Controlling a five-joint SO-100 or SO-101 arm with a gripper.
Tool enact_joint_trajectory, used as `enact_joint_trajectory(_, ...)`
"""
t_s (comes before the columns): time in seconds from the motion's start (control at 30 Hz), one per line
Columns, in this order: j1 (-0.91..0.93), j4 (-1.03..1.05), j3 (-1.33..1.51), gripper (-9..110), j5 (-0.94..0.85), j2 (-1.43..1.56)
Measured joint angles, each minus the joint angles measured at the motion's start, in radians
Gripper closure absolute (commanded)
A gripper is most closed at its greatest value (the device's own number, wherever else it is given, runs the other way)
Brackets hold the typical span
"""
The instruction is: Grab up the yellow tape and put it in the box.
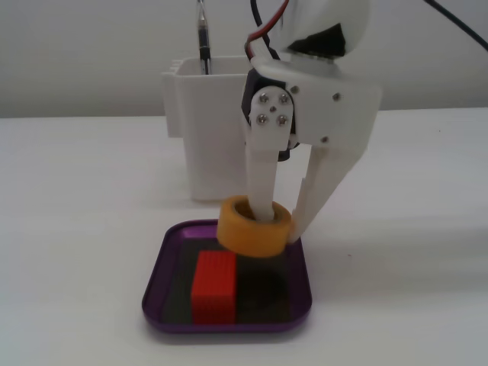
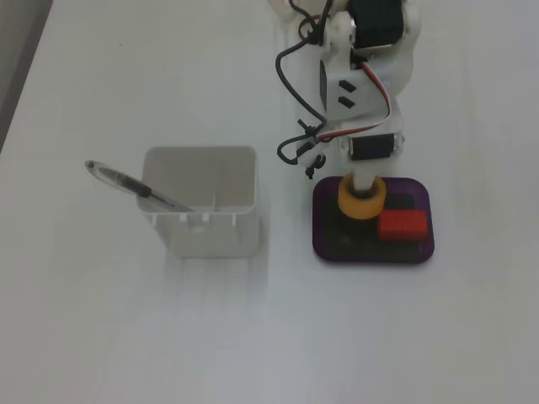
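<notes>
The yellow tape (image 1: 252,238) is a yellow-orange ring held tilted a little above the back of the box (image 1: 163,268), a shallow purple tray with a dark floor. My gripper (image 1: 280,223) is shut on the tape, with one white finger down through its hollow core and the other against its outer right side. The tape's shadow falls on the tray floor. In the fixed view from above, the tape (image 2: 362,211) hangs over the tray's (image 2: 321,244) upper left part, with the gripper (image 2: 364,189) coming down from the top.
A red block (image 1: 213,286) (image 2: 402,225) lies inside the tray. A tall white plastic container (image 1: 206,137) (image 2: 202,227) with a pen (image 1: 203,38) (image 2: 126,181) in it stands on the white table close beside the tray.
</notes>
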Motion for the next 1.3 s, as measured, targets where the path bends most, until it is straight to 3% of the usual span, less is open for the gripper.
enact_joint_trajectory(0.73, 0.069, 0.012, -0.040, 101, -0.002, -0.080)
enact_joint_trajectory(1.03, 0.063, 0.140, -0.112, 84, 0.000, -0.054)
enact_joint_trajectory(1.3, 0.017, 0.224, -0.112, 82, 0.048, 0.097)
